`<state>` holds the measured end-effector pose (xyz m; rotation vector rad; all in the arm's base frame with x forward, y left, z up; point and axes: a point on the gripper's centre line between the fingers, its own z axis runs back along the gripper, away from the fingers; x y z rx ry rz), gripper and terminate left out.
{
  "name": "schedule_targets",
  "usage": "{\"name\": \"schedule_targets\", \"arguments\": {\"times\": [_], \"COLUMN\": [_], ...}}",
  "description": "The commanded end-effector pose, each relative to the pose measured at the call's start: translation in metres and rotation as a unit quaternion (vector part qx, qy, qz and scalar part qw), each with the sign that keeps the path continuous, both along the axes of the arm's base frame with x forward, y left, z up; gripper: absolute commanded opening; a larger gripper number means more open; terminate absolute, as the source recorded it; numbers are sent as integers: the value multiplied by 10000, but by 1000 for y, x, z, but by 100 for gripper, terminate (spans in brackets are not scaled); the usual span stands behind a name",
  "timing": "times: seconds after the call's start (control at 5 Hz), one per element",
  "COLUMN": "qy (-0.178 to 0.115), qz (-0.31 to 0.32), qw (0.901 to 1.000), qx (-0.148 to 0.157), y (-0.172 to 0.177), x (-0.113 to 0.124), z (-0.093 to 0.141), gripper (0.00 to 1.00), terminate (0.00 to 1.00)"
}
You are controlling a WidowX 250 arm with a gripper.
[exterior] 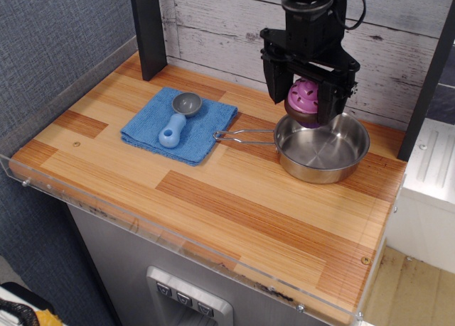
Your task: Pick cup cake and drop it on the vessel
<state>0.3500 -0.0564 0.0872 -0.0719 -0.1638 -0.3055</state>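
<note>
The cup cake (303, 99), pink-purple frosting over a brown rim, sits between the fingers of my black gripper (306, 102). The gripper is shut on it and holds it just above the far left rim of the vessel (323, 150). The vessel is a round shiny steel pan at the back right of the wooden table, its thin wire handle (244, 135) pointing left. The cup cake's purple base is partly hidden by the fingers.
A blue cloth (179, 123) lies left of the pan with a blue-handled grey scoop (178, 120) on it. A black post (148, 29) stands at the back left. A clear acrylic lip (178, 241) lines the table's front edge, and a whitewashed plank wall rises behind.
</note>
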Motion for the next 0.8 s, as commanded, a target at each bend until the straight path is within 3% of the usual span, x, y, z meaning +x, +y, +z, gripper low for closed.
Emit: {"name": "schedule_targets", "arguments": {"times": [0.0,0.2,0.4,0.6], "qy": [-169,-83,2,73], "qz": [-135,-325,-359,-368], "qw": [9997,9994,9993,9991], "qx": [-83,23,73,171], "y": [4,3,1,2], "x": [-2,-2,-1,-2], "z": [18,14,12,10], "gripper": [0,0,100,100], "terminate": [0,0,0,0]}}
